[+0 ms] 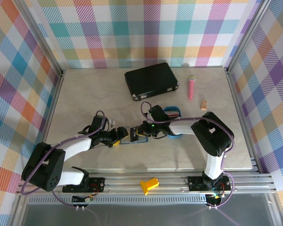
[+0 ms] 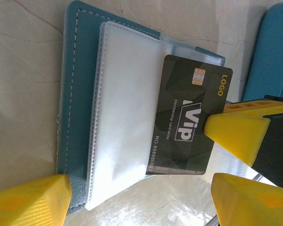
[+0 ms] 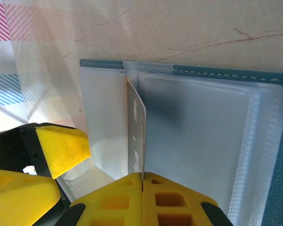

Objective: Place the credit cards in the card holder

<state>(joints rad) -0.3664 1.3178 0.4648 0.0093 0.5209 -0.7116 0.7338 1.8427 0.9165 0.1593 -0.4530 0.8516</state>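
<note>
Card holder (image 1: 129, 135) lies open flat on the tabletop, mid-width and nearer the near edge, teal cover down and clear pocket sleeves (image 2: 118, 117) up. The sleeves look empty. Right gripper (image 3: 142, 181) has its jaws pressed together, pinching a dark credit card (image 2: 186, 115) by one long edge. The card has "VIP" and "LOGO" print and a chip. From the right wrist it sits edge-on (image 3: 137, 136), tilted up off the holder (image 3: 203, 155), with its far edge at the seam between two sleeves. Can't tell if that edge is actually inside a pocket. Left gripper (image 1: 117, 139) sits low at the holder's left side, jaws spread, gripping nothing. One yellow finger (image 2: 33, 200) is at the cover's corner; contact unclear. Blue oval tray (image 1: 173, 113) is just behind the right gripper with something flat in it, too small to identify. Closed black case (image 1: 151, 80) is at the far edge, middle. Pink toy microphone (image 1: 191, 87) and a small tan item (image 1: 204, 104) are toward the far right corner.
</note>
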